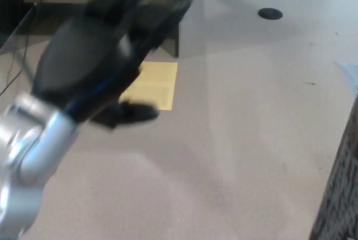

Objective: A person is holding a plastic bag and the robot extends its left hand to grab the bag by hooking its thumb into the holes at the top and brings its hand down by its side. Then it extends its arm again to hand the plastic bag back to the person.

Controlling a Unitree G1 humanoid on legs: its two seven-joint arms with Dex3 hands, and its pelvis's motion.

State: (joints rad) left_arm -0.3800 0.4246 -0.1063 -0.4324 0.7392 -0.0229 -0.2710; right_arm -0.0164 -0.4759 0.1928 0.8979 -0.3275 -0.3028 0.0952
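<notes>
Left hand (92, 61) blurred at upper left, fingers spread, grasping nothing. Plastic bag (341, 195): only a dark edge at lower right, apart from the hand; its print not legible. Yellow sheet (154, 86) on floor (235, 139), writing unreadable. Right hand unseen.

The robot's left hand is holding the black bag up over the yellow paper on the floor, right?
Not quite. In the head view the left hand holds nothing: its fingers are spread apart and empty. The black bag is away at the picture's right edge. The hand does hang over the yellow paper on the floor.
</notes>
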